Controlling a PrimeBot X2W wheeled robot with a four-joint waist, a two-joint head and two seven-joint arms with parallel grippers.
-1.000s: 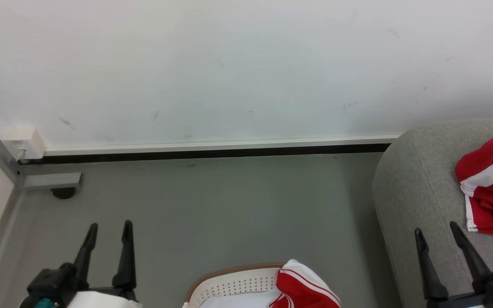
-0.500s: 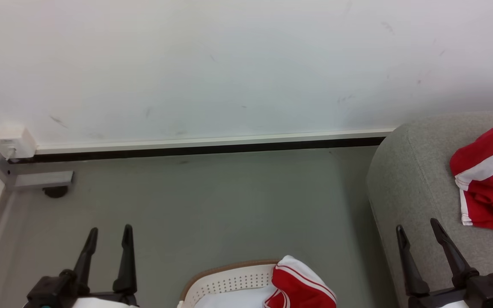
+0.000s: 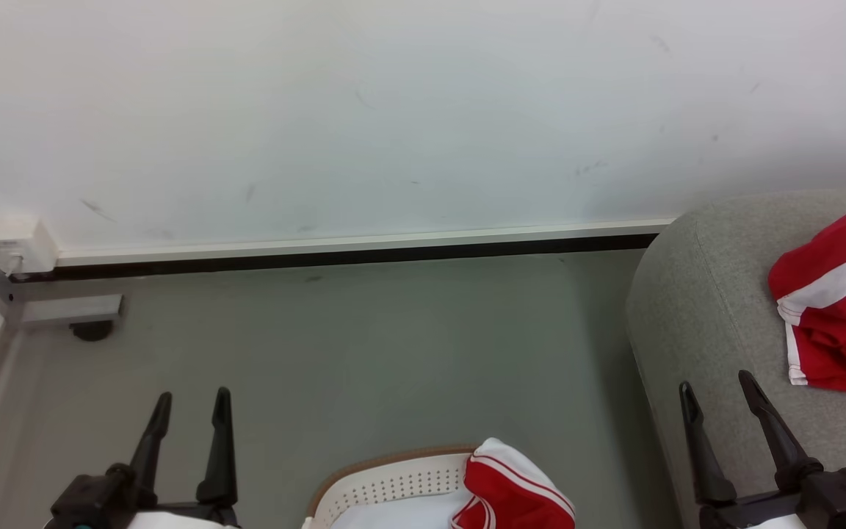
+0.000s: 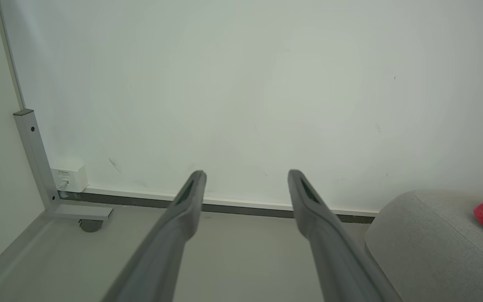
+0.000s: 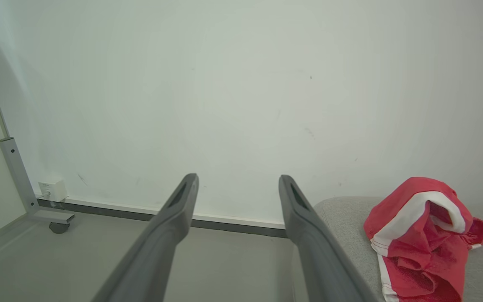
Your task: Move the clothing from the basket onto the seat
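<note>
One red garment lies on the seat, a second garment drapes the basket rim; left pincer and right pincer both stand apart, empty.

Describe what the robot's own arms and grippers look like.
Both the left gripper and right gripper have two long, slim black fingers tapering to rounded tips, set in chunky black mounts. In the wrist views they look matte dark grey, each with a narrow slot near the tip. A pale white forearm shell shows behind the left one.
</note>
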